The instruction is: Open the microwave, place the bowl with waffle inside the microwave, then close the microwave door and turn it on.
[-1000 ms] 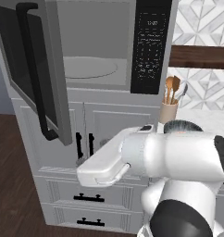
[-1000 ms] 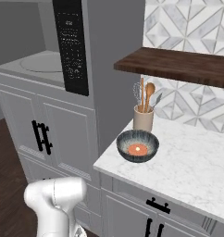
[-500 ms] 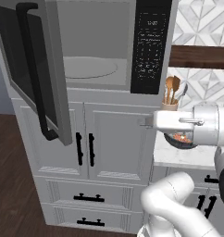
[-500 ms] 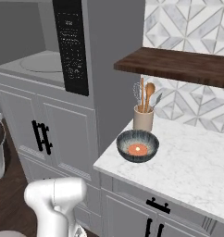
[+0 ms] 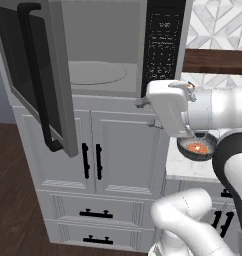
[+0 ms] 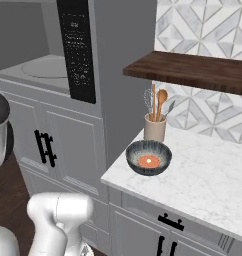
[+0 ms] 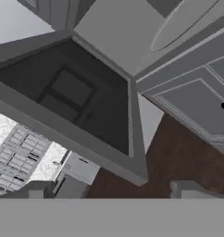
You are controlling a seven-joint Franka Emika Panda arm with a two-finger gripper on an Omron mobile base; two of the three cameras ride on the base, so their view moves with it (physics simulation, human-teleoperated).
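Grey finger tips of the gripper [image 7: 109, 190] rise at the bottom of the hand view, spread as wide as they go, with nothing between them. Beyond them lies the microwave door [image 7: 81, 102], its tinted glass seen at a slant over the dark wooden floor [image 7: 178, 157].

From the left base view the white hand sits in front of the keypad panel [image 5: 163, 45], beside the open cavity of the microwave [image 5: 100, 50], where the round turntable [image 5: 95, 74] is bare. That door is swung far out to the left, its black bar handle [image 5: 38, 75] facing the room.

On the marble counter [image 6: 208, 175], near its left edge, rests the bowl [image 6: 148, 157] with the orange waffle [image 6: 147, 161] in its middle. Just behind it, near the tiled wall, stands a tan utensil cup [image 6: 155, 128] with wooden spoons, under a dark wooden shelf [image 6: 193, 70].
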